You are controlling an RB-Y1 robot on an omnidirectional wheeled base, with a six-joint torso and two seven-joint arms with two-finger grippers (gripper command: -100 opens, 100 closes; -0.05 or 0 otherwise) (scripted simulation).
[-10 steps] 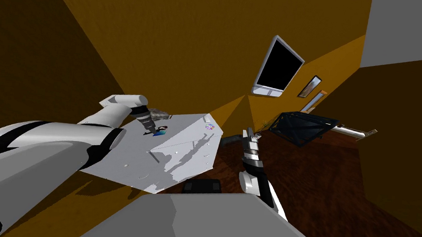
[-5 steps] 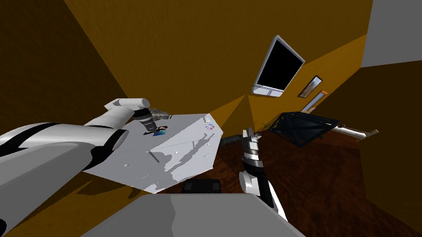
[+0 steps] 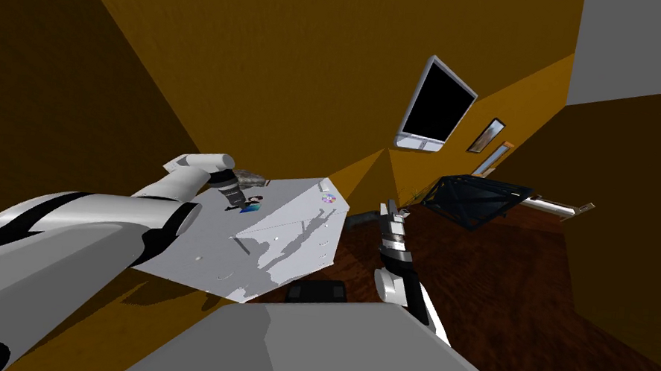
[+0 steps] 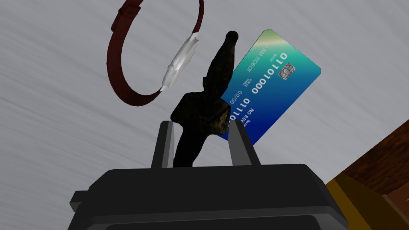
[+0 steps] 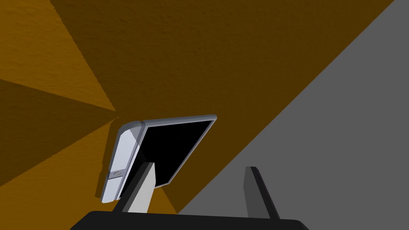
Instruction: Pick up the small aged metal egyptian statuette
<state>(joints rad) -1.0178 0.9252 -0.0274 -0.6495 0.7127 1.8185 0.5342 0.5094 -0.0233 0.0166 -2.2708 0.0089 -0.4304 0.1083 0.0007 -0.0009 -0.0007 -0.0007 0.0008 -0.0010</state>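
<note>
In the head view, your left forearm sits a touch further right than a second ago and has been still for the last half second. The left hand (image 3: 240, 204) is left of centre, low over the white bench (image 3: 283, 198), at the statuette (image 3: 250, 202). The right hand (image 3: 392, 209) stands just right of centre, beside the bench's edge.

In the left wrist view, mid-frame, the hand's fingers (image 4: 239, 139) pinch the dark statuette's thick middle. A blue card (image 4: 271, 92) lies behind it and a dark red strap (image 4: 116, 74) sits upper left. The grip looks set, so only the lift likely remains.

In the right wrist view, that hand's fingers are spread and hold nothing.
</note>
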